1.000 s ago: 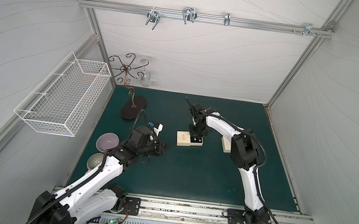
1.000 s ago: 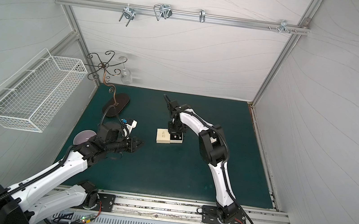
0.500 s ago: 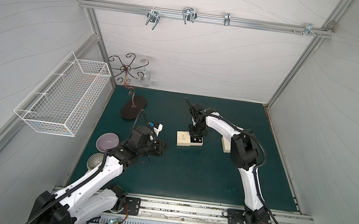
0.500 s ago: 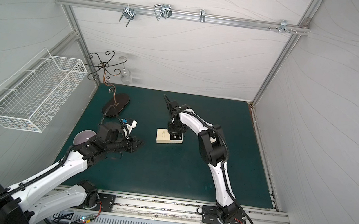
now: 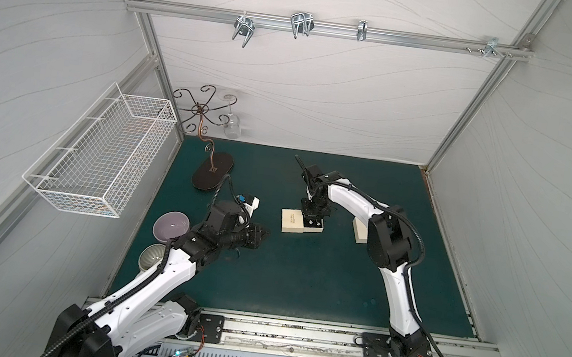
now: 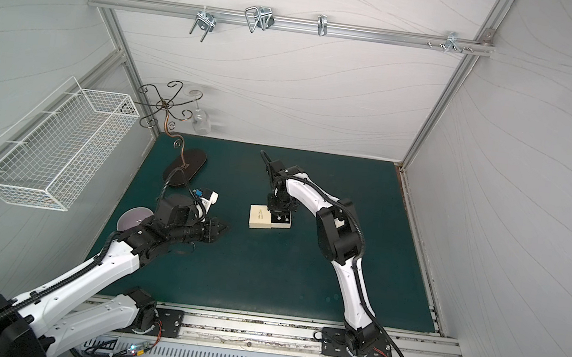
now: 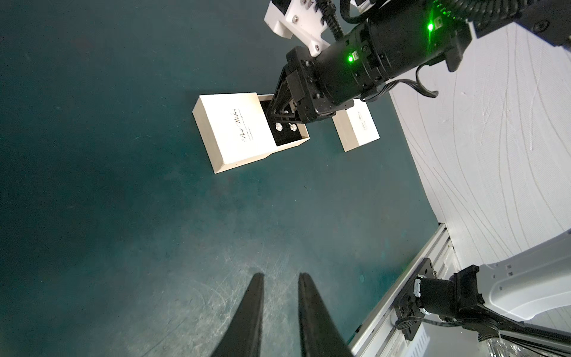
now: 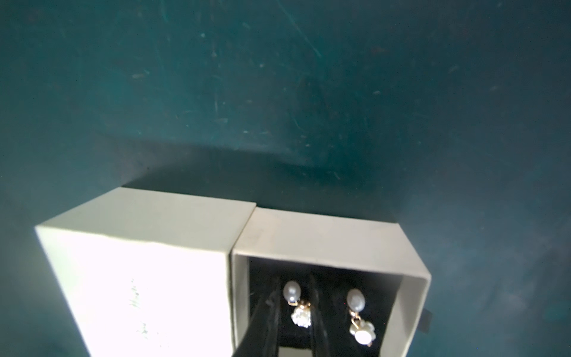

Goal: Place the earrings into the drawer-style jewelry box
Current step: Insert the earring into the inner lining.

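- Drawer-style jewelry box (image 7: 234,129) sits mid-mat, cream sleeve lying flat, its drawer (image 8: 324,235) pulled partway out toward the right arm.
- Two earrings lie on the black drawer lining, side by side: one (image 8: 296,306) between the right fingers, the other (image 8: 360,315) just beside it. We see no others; the gripper body may hide part of the drawer.
- Right gripper (image 7: 281,116) points down into the drawer. The jaws are parted a little, one finger on each side of the first earring. A sliver of dark lining shows beside the bead, so we judge the piece is set down rather than pinched.
- Left gripper (image 7: 279,309) hovers over bare green mat (image 7: 123,216), well apart from the box. Its fingers are slightly spread with nothing between them.
- A second cream box (image 7: 358,129) lies beyond the right wrist, apart from the first.
- Step in hand, as we read it: let go and clear the drawer.
- To do it well: keep the jaws parted and lift straight up along the finger axis. Any sideways drift risks snagging the dangling bead or nudging the neighbouring earring.
- The drawer walls are close to the fingers, so do not rotate the wrist until the tips are above the rim.
- The box is light card. If it moves with the lift, the left gripper could steady the sleeve.
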Robot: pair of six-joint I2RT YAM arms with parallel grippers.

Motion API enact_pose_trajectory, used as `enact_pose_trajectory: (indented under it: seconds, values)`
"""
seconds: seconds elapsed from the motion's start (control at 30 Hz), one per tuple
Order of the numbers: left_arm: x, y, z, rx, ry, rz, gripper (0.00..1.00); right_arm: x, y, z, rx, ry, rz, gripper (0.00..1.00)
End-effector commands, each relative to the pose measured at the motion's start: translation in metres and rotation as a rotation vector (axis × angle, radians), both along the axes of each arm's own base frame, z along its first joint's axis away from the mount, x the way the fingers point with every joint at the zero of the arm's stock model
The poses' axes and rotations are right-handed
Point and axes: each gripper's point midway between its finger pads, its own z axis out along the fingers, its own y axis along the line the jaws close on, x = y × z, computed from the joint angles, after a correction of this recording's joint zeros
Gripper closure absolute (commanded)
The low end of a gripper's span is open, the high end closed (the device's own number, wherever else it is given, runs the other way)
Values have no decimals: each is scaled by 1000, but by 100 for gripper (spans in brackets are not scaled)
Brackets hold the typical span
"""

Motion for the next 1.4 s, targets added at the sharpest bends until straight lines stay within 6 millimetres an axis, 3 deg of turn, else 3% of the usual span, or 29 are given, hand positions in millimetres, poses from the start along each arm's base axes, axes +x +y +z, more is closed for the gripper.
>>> enact_pose_trajectory:
  seconds: [0.0, 0.2, 0.43, 0.73, 0.87, 1.03, 1.2, 1.37]
  values:
    - [7, -3, 11, -16, -48, -3, 75, -1, 1, 27, 21, -24, 7, 79]
    - [7, -3, 13, -17, -51, -4, 76, 0, 1, 29, 27, -30, 8, 80]
    - [7, -3, 12, -16, -49, -3, 75, 0, 2, 28, 29, -28, 12, 88]
    - [7, -3, 12, -15, -46, -3, 75, -2, 2, 20, 26, -10, 12, 91]
    - [9, -3, 13, -16, -47, 4, 75, -3, 3, 25, 37, -12, 13, 90]
    - [18, -4, 10, -5, -14, 31, 75, -5, 0, 47, 99, -19, -1, 86]
    - [39, -7, 1, 37, 59, 74, 74, -5, -21, 67, 168, -49, -44, 77]
    - [62, -12, -14, 60, 132, 112, 63, -6, -46, 74, 286, -38, -119, 67]
